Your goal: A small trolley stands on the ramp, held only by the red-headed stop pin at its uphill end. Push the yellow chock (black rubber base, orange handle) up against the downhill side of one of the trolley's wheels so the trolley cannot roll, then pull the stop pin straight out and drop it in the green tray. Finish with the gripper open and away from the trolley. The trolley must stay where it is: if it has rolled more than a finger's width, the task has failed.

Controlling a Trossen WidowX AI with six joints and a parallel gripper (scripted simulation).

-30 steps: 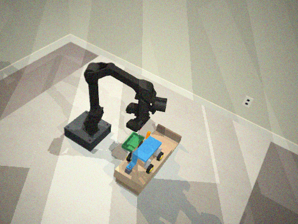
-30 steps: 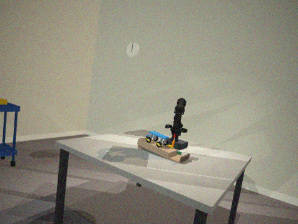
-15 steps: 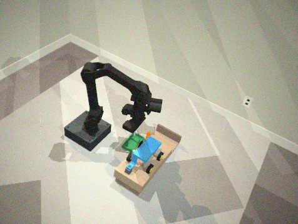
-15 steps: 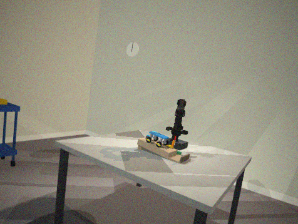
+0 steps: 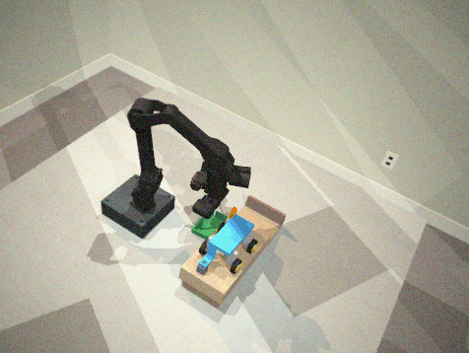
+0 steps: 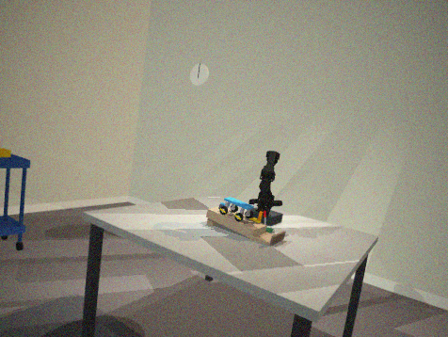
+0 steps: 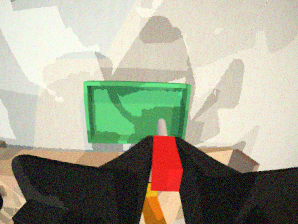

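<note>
Pale tabletop (image 6: 325, 278) under ramp (image 5: 268, 242) (image 6: 231, 225). Tool (image 5: 203, 213) (image 7: 162, 141) pinches red-headed pin (image 7: 166, 165), shank over green tray (image 5: 204, 228) (image 7: 137, 112). Trolley (image 5: 232, 236) (image 6: 239, 203) beside tray, on ramp; chock handle (image 5: 234, 212) (image 7: 154, 209) too. Best centre shank farther inside tray, lower gently, then spread fingers.

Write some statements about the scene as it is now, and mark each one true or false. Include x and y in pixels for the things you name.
1. The gripper (image 5: 206, 217) (image 7: 162, 141) grips the red-headed stop pin (image 6: 264, 215) (image 7: 166, 165). True.
2. The stop pin lies inside the green tray (image 5: 202, 230) (image 6: 269, 230) (image 7: 120, 115). False: it is between the gripper's fingers.
3. The blue-topped trolley (image 5: 232, 235) (image 6: 239, 203) stands on the wooden ramp (image 5: 256, 212) (image 6: 235, 226). True.
4. The chock's handle (image 5: 234, 212) (image 6: 260, 216) (image 7: 153, 210) is green. False: it is orange.
</note>
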